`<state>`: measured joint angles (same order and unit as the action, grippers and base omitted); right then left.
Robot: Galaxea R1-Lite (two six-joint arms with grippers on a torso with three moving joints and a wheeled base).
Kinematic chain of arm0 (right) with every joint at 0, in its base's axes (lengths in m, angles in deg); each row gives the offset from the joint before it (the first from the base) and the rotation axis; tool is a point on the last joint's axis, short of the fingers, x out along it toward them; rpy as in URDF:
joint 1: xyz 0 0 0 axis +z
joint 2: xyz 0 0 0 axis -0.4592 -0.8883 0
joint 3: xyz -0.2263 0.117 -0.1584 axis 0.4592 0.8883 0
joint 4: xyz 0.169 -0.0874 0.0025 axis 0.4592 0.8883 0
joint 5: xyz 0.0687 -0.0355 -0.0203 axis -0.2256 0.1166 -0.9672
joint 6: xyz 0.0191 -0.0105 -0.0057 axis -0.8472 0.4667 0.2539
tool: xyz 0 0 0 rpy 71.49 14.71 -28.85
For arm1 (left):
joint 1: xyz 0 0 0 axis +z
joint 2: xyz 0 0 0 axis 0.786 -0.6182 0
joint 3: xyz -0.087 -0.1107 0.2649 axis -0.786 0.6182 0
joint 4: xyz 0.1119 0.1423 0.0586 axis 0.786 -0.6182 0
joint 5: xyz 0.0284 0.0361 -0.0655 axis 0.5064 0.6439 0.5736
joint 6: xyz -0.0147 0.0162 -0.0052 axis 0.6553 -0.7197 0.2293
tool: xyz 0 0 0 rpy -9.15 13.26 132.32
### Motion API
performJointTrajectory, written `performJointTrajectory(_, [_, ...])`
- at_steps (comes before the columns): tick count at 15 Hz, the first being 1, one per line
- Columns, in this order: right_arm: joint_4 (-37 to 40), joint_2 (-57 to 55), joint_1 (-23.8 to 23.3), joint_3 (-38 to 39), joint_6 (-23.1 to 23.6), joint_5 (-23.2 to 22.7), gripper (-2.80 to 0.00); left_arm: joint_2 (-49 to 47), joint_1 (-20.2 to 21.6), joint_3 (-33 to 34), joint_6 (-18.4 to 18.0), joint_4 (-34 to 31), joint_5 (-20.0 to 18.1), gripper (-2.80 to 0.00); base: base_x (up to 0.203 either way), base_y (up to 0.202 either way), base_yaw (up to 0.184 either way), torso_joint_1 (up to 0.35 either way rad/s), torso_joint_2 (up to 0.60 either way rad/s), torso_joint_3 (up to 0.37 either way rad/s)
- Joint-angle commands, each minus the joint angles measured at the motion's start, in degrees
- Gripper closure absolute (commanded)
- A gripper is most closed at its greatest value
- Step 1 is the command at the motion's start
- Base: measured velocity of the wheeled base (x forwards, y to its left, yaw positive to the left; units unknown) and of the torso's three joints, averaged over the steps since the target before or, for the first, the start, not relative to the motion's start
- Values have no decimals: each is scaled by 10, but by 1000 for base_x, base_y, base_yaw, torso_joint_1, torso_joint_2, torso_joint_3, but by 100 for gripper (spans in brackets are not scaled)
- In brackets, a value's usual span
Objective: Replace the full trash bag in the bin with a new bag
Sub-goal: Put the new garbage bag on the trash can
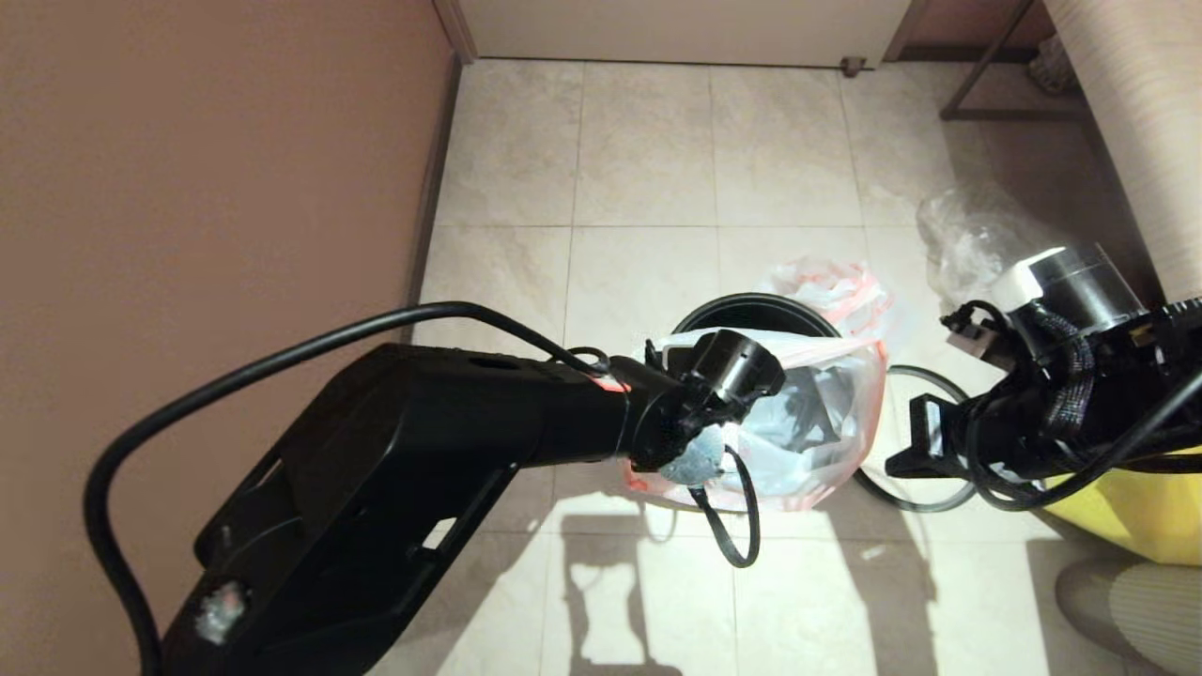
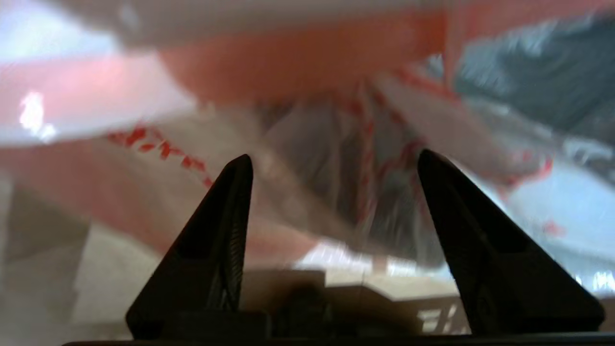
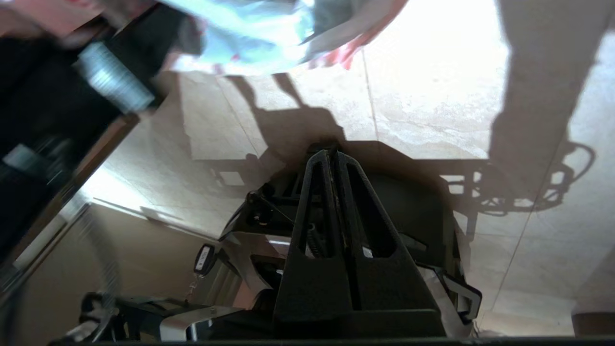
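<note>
The full trash bag [image 1: 826, 427], bulging white plastic with an orange-red rim band, sits in the black bin [image 1: 751, 308], spread over the near side of its rim. My left arm reaches over the bag. In the left wrist view the left gripper [image 2: 331, 161] is open, and the bag's red-printed plastic [image 2: 365, 144] lies blurred right ahead of its fingertips. The limp new bag [image 1: 840, 282] lies crumpled at the bin's far right side. The loose grey ring [image 1: 930, 373] rests on the floor to the right. My right gripper [image 3: 331, 153] is shut on nothing, right of the bag.
A brown wall [image 1: 207, 169] runs along the left. A clear plastic bag [image 1: 977, 239] lies at the right, beyond the right arm [image 1: 1052, 394]. A yellow bag [image 1: 1127, 512] sits at the near right. Pale floor tiles [image 1: 648, 150] stretch toward the far door.
</note>
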<state>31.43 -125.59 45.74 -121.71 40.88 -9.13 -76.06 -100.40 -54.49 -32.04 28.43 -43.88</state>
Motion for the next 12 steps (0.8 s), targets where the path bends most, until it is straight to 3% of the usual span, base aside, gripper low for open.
performJointTrajectory(1, [4, 29, 9, -1, -2, -1, 0, -37, 5, -4, -2, 49, 2, -280, 0, 0, 0, 0, 0, 0])
performJointTrajectory(3, [18, 44, 13, -9, -1, -2, 0, -52, 10, -4, -10, 82, 2, -280, 0, 0, 0, 0, 0, 0])
performJointTrajectory(9, [27, 51, 18, -9, -2, -4, 0, -57, 10, -4, -12, 84, 3, -280, 0, 0, 0, 0, 0, 0])
performJointTrajectory(12, [38, 48, 26, -6, -2, -4, 0, -37, 9, -4, -8, 88, 31, -280, 0, 0, 0, 0, 0, 0])
